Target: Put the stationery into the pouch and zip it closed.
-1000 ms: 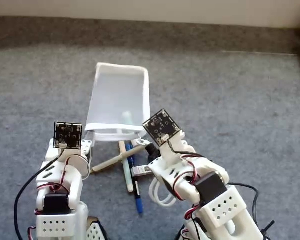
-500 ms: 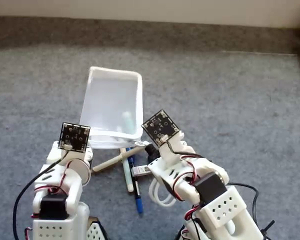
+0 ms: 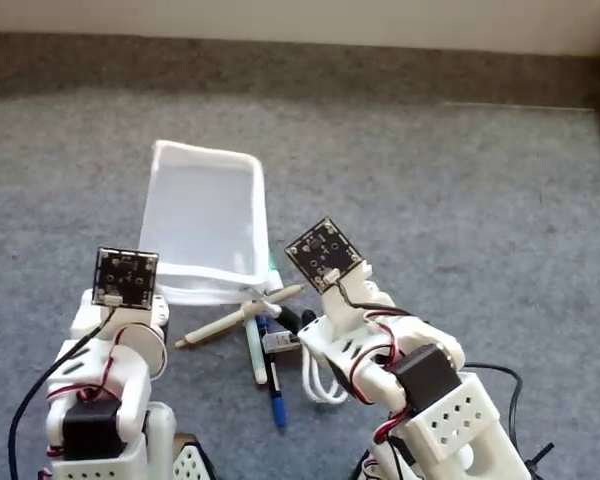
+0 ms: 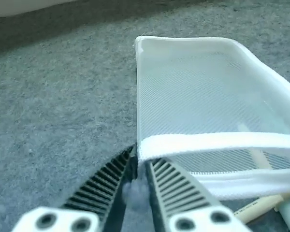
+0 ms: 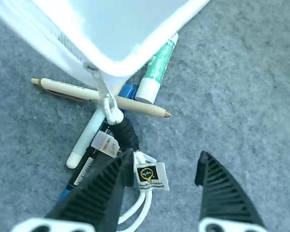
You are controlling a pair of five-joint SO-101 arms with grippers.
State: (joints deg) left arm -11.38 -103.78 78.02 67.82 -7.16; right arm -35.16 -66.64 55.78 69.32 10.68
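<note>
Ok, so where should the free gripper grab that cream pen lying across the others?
Take the cream pen on its bare stretch lying alone on the carpet, away from the pile. Come straight down with the right gripper open across the barrel. Its middle crosses the other pens, with the zip pull draped over it.

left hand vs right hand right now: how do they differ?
The left hand is shut, pinching the pouch at a corner of its open end; the right hand is open and holds nothing. The left hand sits at the pouch's rim; the right hand hangs over the loose pens just outside the pouch's mouth. Shared: both are black, ribbed and pointed toward the pouch.
</note>
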